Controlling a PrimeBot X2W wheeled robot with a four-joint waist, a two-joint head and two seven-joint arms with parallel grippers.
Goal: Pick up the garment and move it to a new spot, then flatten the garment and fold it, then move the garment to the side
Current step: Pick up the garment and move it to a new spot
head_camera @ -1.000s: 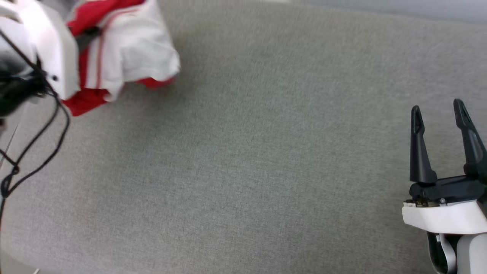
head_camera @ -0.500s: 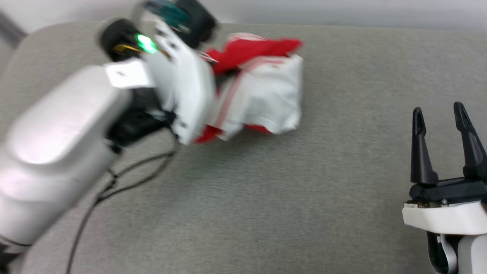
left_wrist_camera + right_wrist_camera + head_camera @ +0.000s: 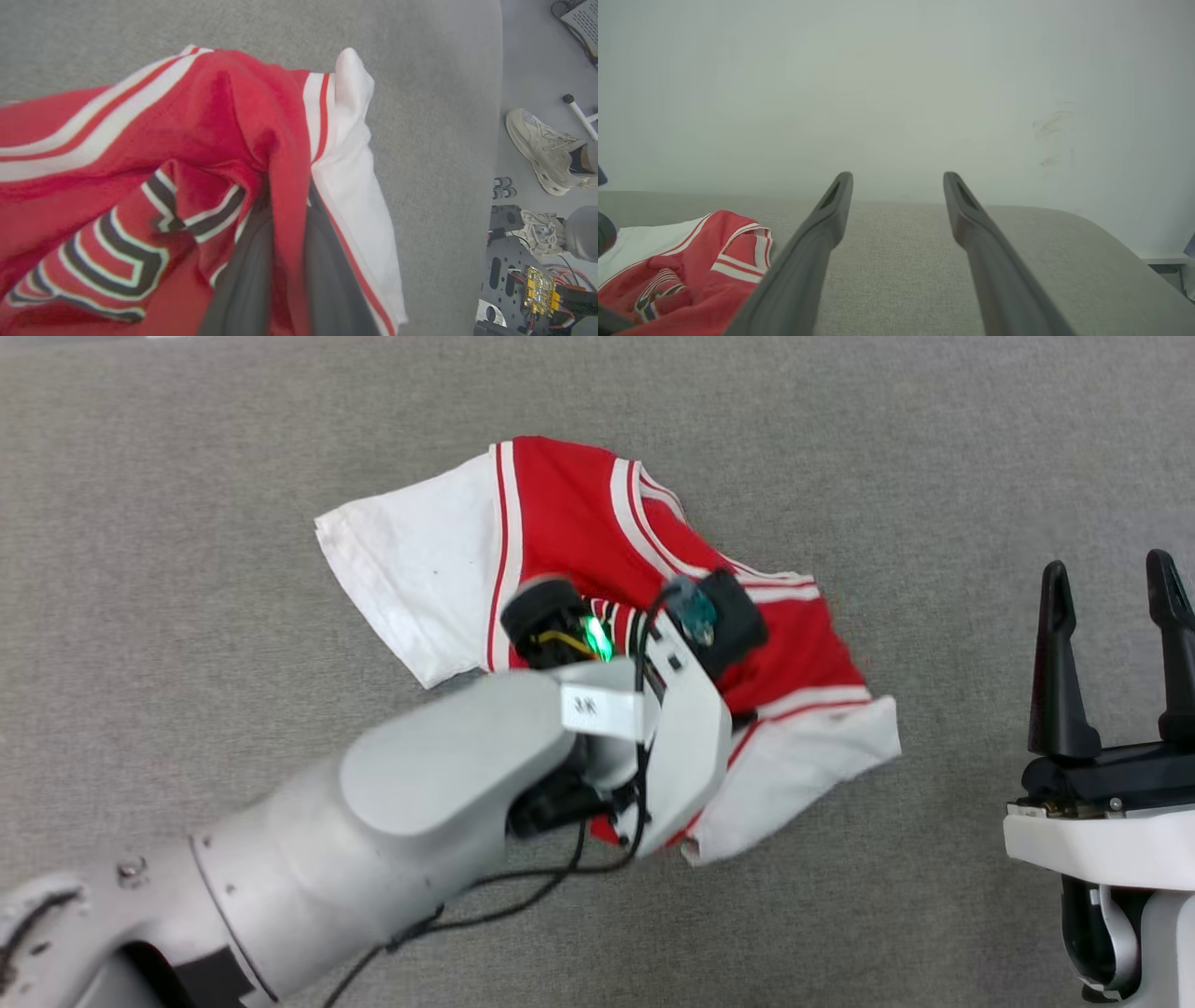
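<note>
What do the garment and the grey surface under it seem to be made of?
The garment: thin, soft, matte cloth, perhaps a polyester or cotton knit; it drapes and creases in loose folds. The grey surface: matte woven textile, like upholstery; a fine weave grain shows.

A grey woven-fabric surface with a rounded edge spreads under even, soft light. Behind it rises a plain pale wall bearing faint dark scuffs; beside it lies smooth grey floor.
</note>
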